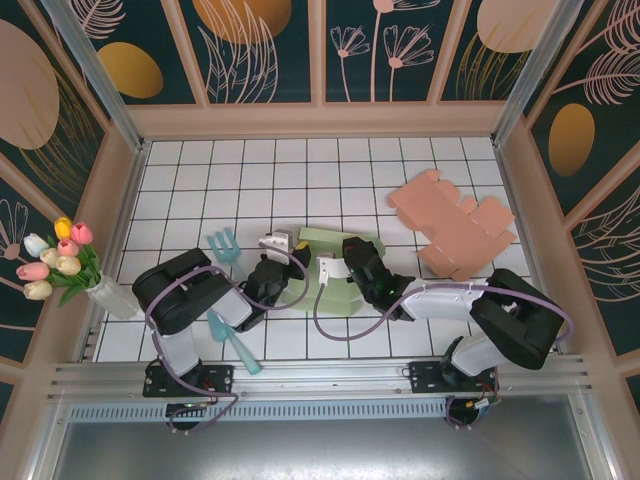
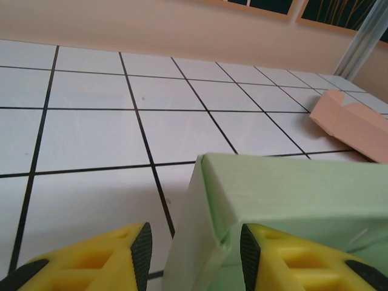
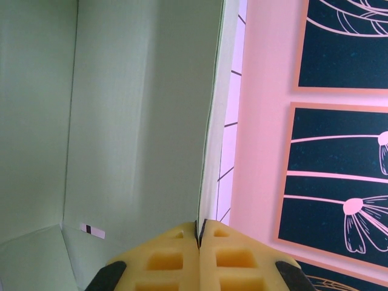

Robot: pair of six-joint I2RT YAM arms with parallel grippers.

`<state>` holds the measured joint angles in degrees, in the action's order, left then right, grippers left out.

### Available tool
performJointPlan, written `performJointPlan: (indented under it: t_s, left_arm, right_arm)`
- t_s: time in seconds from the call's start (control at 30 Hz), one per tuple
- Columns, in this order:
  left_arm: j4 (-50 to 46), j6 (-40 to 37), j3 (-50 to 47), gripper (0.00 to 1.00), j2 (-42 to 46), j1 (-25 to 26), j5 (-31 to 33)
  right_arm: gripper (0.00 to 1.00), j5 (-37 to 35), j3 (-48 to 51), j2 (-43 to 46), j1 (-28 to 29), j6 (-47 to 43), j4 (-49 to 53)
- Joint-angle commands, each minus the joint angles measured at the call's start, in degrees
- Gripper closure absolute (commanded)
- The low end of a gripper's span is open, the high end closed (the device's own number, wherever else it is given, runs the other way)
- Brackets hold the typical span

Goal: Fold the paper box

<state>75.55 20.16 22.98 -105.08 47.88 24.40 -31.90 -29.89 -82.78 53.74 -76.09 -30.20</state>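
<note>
Green paper box (image 1: 340,297) sits mid bench (image 1: 200,190), between the arms. Right gripper (image 3: 199,229) is pinched shut on its wall edge; left gripper (image 2: 195,242) is half open astride a corner. Looks like light, floppy card: grip panel edges beside creases.

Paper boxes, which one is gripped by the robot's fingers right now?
The pale green box, in the middle: the right fingers pinch its wall. The pink box lies flat and unfolded, untouched, off to the right.

Green box (image 1: 341,292) partly hidden under right arm (image 1: 440,299), pink cardboard (image 2: 354,124) wholly in view
</note>
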Motion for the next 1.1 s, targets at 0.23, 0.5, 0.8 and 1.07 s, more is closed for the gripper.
performJointPlan:
  t_s: [0.23,0.5,0.8,1.07]
  left_arm:
    - [-3.1,-0.5,5.3,0.86,-3.5,-0.3,4.3]
    - [-2.5,-2.1,4.0,0.97,-3.5,0.1,5.1]
    - [-2.5,-2.2,2.1,0.99,-2.3,0.1,7.4]
    - [-3.2,-1.7,0.2,1.0,0.4,0.2,9.0]
  right_arm:
    - [1.0,0.0,-0.7,-1.9,0.4,2.2,6.3]
    - [0.85,1.3,-4.8,-1.7,1.3,9.4,10.6]
    - [0.61,5.9,-12.9,5.7,1.6,28.9,21.9]
    - [0.55,-0.1,-19.1,15.8,1.9,65.9,27.5]
